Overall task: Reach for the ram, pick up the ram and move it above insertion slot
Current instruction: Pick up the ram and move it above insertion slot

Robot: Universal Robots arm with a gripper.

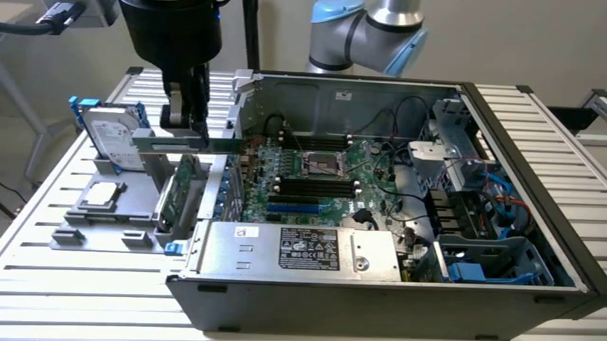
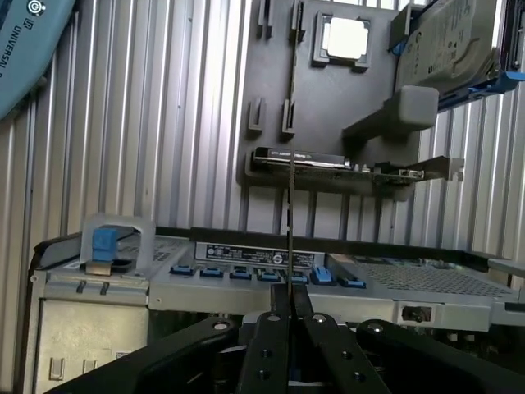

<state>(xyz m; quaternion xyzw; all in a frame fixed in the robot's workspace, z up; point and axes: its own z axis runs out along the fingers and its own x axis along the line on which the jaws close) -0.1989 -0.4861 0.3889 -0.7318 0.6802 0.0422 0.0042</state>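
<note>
Bright, even light; glare on slatted table (image 1: 57,284); wrist view foreground perhaps slightly soft.

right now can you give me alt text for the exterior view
The gripper holds the ram, a thin green stick, level in shut jaws above a grey parts holder, beside an open computer case showing its motherboard. A hard drive and an expansion card stand in the holder.

An open computer case (image 1: 399,284) sat on the slatted worktop (image 1: 76,284), its motherboard (image 1: 313,177) exposed. Beside it, on the exterior view's left, a grey holder (image 1: 95,220) carried a hard drive (image 1: 109,138) in a blue frame, a processor (image 1: 102,192) and an expansion card (image 1: 180,188).
</note>
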